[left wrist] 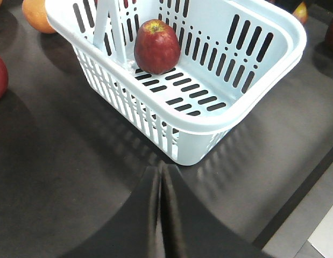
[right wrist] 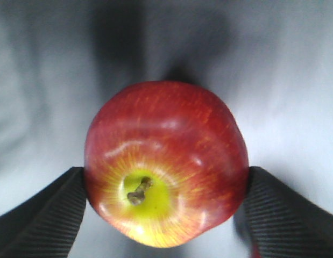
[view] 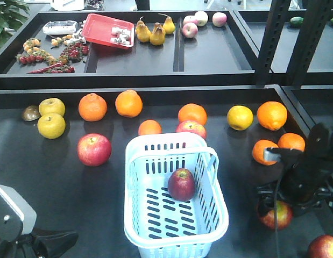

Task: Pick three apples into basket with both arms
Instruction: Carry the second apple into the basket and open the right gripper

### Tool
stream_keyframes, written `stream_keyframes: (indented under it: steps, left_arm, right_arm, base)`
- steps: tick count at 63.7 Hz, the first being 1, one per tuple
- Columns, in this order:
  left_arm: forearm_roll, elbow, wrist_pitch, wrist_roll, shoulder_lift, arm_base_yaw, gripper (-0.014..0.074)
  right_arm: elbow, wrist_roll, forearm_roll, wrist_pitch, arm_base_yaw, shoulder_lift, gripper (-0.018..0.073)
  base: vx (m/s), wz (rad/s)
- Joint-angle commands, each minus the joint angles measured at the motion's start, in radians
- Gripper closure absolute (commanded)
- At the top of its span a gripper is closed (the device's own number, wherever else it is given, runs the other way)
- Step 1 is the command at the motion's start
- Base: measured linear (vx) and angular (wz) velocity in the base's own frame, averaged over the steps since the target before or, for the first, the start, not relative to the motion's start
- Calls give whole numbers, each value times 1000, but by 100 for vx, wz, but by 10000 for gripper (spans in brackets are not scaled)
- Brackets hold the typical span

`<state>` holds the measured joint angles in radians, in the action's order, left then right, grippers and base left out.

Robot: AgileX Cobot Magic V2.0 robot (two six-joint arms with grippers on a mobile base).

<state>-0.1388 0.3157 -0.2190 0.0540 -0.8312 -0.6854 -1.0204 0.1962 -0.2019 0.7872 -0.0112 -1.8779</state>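
Gripping an apple (right wrist: 166,161) w/ ribbed pads (right wrist: 42,220) touching both sides, right claw (view: 278,207) sits just right of basket (view: 217,177), over the tabletop (view: 58,188). Left claw (left wrist: 160,215) is pinched closed, empty. One dark apple (view: 181,184) lies inside already. Skin looks waxy & round: lift straight, clear basket's slotted plastic side, release low.

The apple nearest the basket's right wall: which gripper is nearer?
Right. The right gripper is closed on the apple; the left gripper is shut, on the basket's other side.
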Motion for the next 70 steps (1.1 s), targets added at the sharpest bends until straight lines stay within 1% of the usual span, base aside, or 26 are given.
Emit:
stream_keyframes:
  steps: [1,2,11,15,18,24,29,37,42,47,53,56,57,60,63,67,70]
  left_arm:
    - [-12,25,62,-9,10,0,603]
    - [-12,25,62,-9,10,0,603]
    - [-12,25,64,-9,10,0,603]
    - [-12,25,64,-9,10,0,603]
    - [-12,25,64,-9,10,0,603]
    - [-12,25,68,-9,10,0,603]
    - [-12,25,70,-9,10,0,603]
    - [-12,25,70,-9,10,0,603]
    - [-12,25,70,-9,10,0,603]
    - [-12,25,70,-9,10,0,603]
    - [-12,25,70,-9,10,0,603]
    - [-12,25,71,-9,10,0,603]
    - [-12,25,71,-9,10,0,603]
    - [-12,25,71,-9,10,0,603]
    - [-12,25,71,-9,10,0,603]
    - [-12,25,71,-9,10,0,603]
    - [-12,25,71,-9,10,0,603]
  right_arm:
    - [-21,25,-12,43,-3,146,562]
    - [-21,25,-12,52,-3,167,575]
    - [-20,28,-34,136,-3,379,566]
    - [-19,48,-79,181,0,471,565]
    - [-16,82,-119,203,21,523,564]
    - [-2,127,-216,209,99,594,563]
    - [25,133,-277,147,193,619,561]
    - [68,136,-301,29,305,606,543]
    - [73,137,-306,-32,354,579,505]
    - [68,155,-345,-83,388,548,434]
    - [68,212,-404,-134,416,510,287]
    - [68,232,-435,-145,421,489,190]
    - [68,237,-439,-148,424,487,176]
    - [68,242,-459,-159,425,466,79]
    - [68,242,-473,-165,425,450,3]
    - [68,242,-478,-170,425,431,-90]
    - [68,241,-478,-176,425,421,-137]
  base:
    - [0,0]
    - [0,0]
    - [0,0]
    - [0,0]
    - [0,0]
    - [0,0]
    - [0,0]
    - [0,0]
    - [0,0]
    - [0,0]
    - [0,0]
    - [0,0]
    - [0,0]
    - [0,0]
    - [0,0]
    - [0,0]
    - [0,0]
